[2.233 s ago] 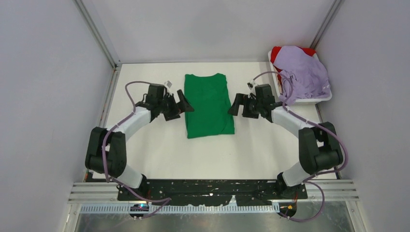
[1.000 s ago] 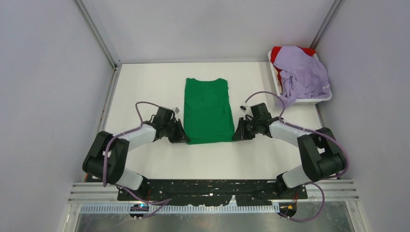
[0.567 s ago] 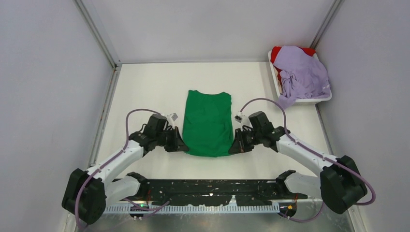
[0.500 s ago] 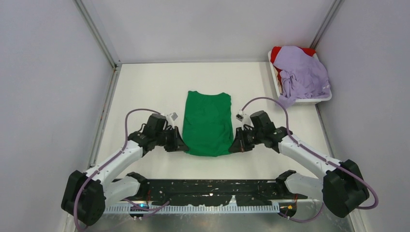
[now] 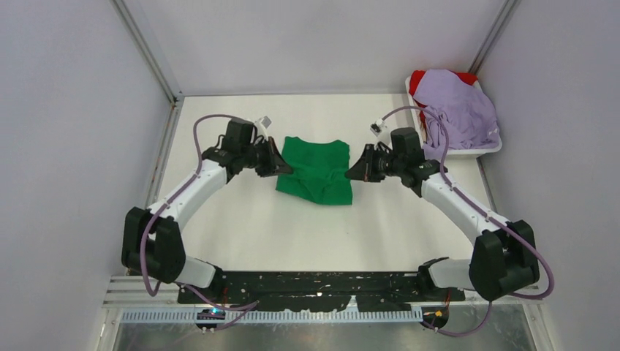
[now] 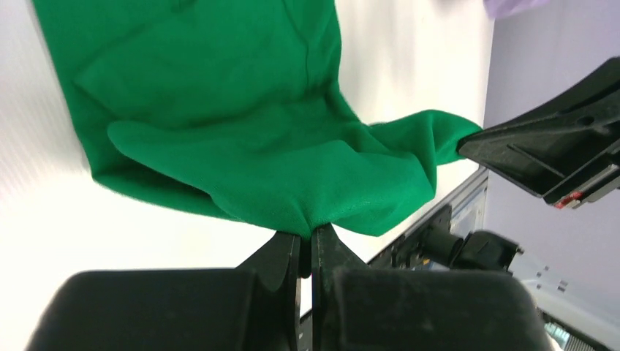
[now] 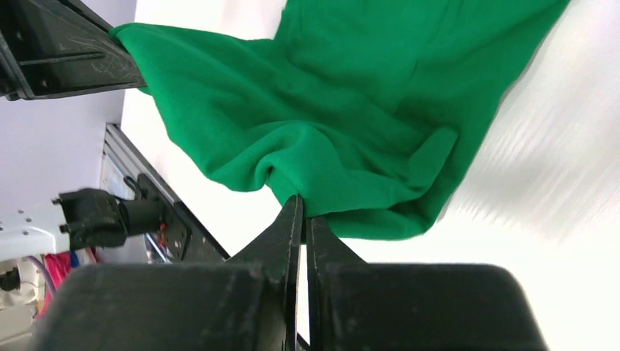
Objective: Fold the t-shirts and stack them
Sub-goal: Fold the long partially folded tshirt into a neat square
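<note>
The bright green t-shirt (image 5: 316, 170) lies mid-table, its near half lifted and doubled back over the far half. My left gripper (image 5: 287, 168) is shut on the hem's left corner (image 6: 307, 223). At the other side, my right gripper (image 5: 349, 174) is shut on the right corner (image 7: 301, 199). The lifted cloth sags between the two grippers. In the left wrist view the green t-shirt (image 6: 241, 110) fills the upper frame, and in the right wrist view the green t-shirt (image 7: 365, 95) does too. The lavender-purple t-shirt (image 5: 457, 110) and the red t-shirt (image 5: 420, 79) lie heaped at the back right.
A white rectangular tray (image 5: 475, 152) at the back right holds the purple and red shirts. Grey walls and metal posts close in the white table (image 5: 307, 234) on three sides. A black mounting plate (image 5: 322, 287) runs along the near edge.
Both grippers have carried the green shirt's near hem up and toward the far side, folding it in half. One second ago the shirt lay long and flat with the grippers low at its near corners.
</note>
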`<action>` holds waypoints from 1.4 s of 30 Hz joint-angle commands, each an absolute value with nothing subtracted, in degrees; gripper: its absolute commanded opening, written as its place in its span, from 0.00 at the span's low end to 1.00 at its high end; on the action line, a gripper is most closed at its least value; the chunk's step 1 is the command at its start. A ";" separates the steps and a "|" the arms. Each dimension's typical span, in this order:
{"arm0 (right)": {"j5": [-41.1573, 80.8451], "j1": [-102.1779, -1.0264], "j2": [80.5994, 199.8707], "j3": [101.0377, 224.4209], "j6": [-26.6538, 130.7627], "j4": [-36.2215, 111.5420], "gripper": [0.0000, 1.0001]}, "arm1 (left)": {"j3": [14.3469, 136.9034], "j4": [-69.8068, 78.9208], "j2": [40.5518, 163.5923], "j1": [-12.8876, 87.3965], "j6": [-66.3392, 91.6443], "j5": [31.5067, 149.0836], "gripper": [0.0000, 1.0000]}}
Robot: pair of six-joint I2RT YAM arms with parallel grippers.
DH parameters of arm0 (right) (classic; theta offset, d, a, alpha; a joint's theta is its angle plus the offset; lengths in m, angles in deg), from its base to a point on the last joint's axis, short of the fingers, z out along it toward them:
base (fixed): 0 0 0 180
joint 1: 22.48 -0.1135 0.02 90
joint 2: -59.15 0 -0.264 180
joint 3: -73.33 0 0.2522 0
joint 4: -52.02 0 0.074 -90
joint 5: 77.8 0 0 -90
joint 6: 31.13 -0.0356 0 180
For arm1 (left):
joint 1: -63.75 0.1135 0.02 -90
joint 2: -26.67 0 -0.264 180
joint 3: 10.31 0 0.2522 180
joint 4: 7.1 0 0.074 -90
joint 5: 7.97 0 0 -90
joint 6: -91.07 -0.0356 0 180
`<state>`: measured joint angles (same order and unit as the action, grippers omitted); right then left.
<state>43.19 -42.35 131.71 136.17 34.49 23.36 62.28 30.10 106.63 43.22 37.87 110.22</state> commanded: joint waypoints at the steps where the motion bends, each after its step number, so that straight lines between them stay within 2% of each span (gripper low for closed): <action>1: 44.90 -39.77 137.10 145.01 34.75 28.42 0.05 | 72.20 29.41 113.73 45.95 36.15 112.50 0.00; 9: 45.79 -34.20 149.88 154.55 34.39 30.23 0.05 | 88.87 34.28 128.70 48.72 34.72 110.73 0.00; 17: 45.32 -32.70 162.93 164.48 34.53 32.02 0.05 | 102.45 38.55 142.29 50.05 33.90 111.26 0.00; 24: 41.55 -31.30 172.81 172.27 34.35 30.98 0.05 | 109.99 36.82 151.28 50.94 36.11 111.33 0.16; 25: 41.55 -31.19 174.73 174.13 34.41 30.79 0.07 | 111.40 36.49 152.62 51.08 36.54 111.73 0.20; 26: 41.78 -30.94 175.79 175.17 34.42 30.08 0.09 | 112.82 36.38 153.79 51.15 37.15 111.77 0.31; 27: 42.02 -30.84 178.03 178.06 34.56 29.38 0.17 | 114.10 36.18 154.84 51.32 37.96 111.84 0.38; 28: 42.40 -30.72 179.02 179.78 34.85 27.38 0.25 | 115.34 36.09 155.54 51.58 38.71 112.60 0.54; 29: 42.37 -30.68 180.64 183.00 35.55 26.14 0.49 | 116.52 36.04 155.86 51.84 39.26 113.44 0.86; 30: 42.16 -30.72 180.98 184.48 35.96 23.43 0.60 | 117.41 35.92 155.70 51.92 39.40 113.61 0.98; 31: 41.86 -30.73 180.77 186.28 36.75 22.36 0.76 | 118.13 35.88 155.12 51.95 39.39 113.44 0.99; 32: 41.19 -30.69 180.21 186.48 37.21 21.25 0.83 | 118.09 35.20 153.82 51.90 39.39 113.56 1.00; 33: 40.80 -30.67 178.54 185.66 37.36 21.06 0.99 | 117.42 33.82 152.63 51.85 39.58 114.21 1.00; 37: 40.60 -31.05 171.53 177.00 36.38 24.95 0.95 | 112.79 26.91 149.01 50.02 41.00 116.98 1.00; 42: 49.20 -34.20 167.66 167.49 32.03 32.96 0.95 | 114.80 28.94 151.72 46.96 39.82 118.15 1.00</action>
<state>42.38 -31.36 172.17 171.87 35.25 25.70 113.10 31.09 152.86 49.89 39.81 114.87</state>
